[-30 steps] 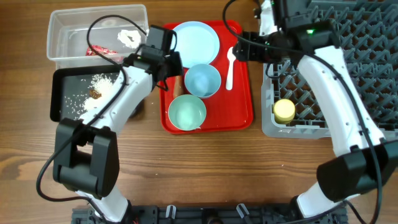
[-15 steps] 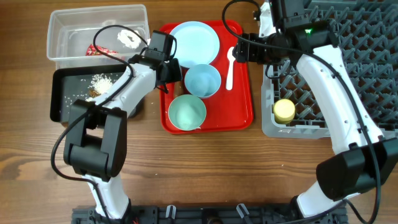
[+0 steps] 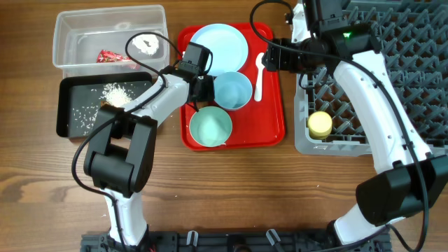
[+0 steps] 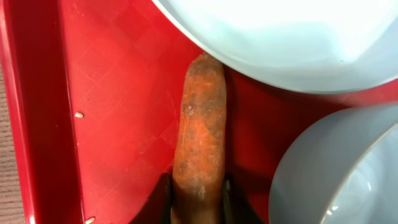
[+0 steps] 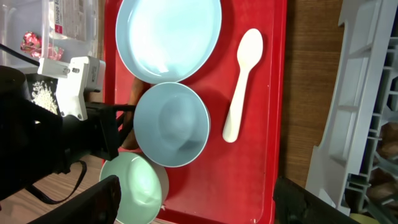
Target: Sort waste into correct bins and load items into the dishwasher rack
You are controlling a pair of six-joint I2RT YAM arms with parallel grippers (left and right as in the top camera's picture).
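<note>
Your left gripper [image 4: 199, 202] is clenched on the near end of the carrot [image 4: 200, 124], with a finger pressed to each side. The carrot lies flat on the red tray [image 4: 118, 93], its far tip tucked just under the rim of the plate [image 4: 280, 31] and the blue bowl [image 4: 336, 174] just beside it. Your right gripper [image 5: 205, 202] hangs released, fingers spread wide, above the red tray near the spoon [image 5: 242, 84]. The cup [image 3: 320, 124] sits in the rack [image 3: 420, 42], and the wrapper [image 3: 110, 56] lies in the tub [image 3: 63, 35].
</note>
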